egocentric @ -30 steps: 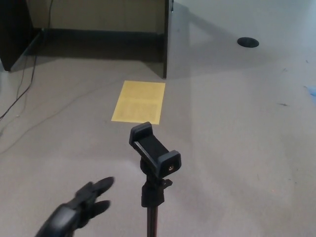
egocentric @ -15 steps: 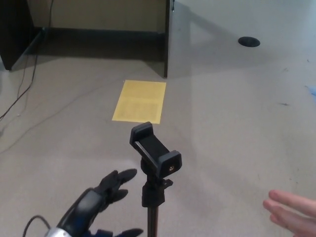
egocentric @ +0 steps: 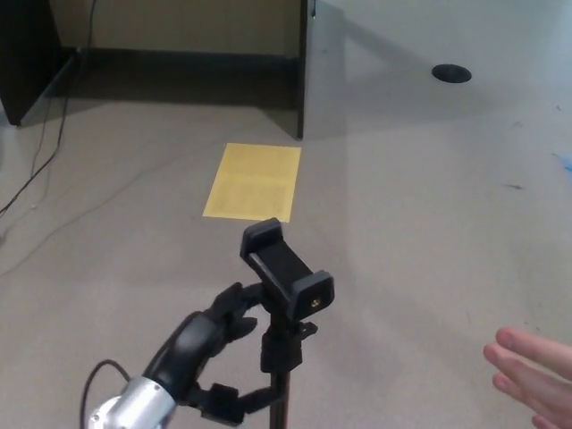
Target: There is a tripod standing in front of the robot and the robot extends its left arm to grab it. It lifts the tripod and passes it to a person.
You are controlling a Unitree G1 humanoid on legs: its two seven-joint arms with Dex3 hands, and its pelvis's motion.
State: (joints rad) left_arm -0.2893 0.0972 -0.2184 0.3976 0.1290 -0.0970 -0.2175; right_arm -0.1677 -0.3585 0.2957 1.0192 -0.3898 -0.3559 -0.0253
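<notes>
Head view. Tripod [egocentric: 284, 308] stands at my 6 o'clock, bottom centre, its black pole rising toward the camera so the long axis is near vertical; legs are out of view below the edge. The phone clamp [egocentric: 286, 273] on top lies tilted, its long axis running from 11 o'clock (upper jaw) to 5 o'clock (lower jaw with a small brass screw facing me).

Left hand [egocentric: 210, 344] comes in from 7 o'clock, silver wrist and a black cable behind it. Its fingers [egocentric: 234, 308] are spread around the pole just under the clamp: upper fingers reach the neck on the left side, the thumb curls in lower down against the pole. I cannot tell whether the grip is fully closed.

A person's hand [egocentric: 532, 375] enters at 4 o'clock, fingers together, well apart from the tripod.

Yellow sheet [egocentric: 252, 181] lies flat on the grey floor [egocentric: 429, 223] at 12 o'clock, beyond the clamp.
</notes>
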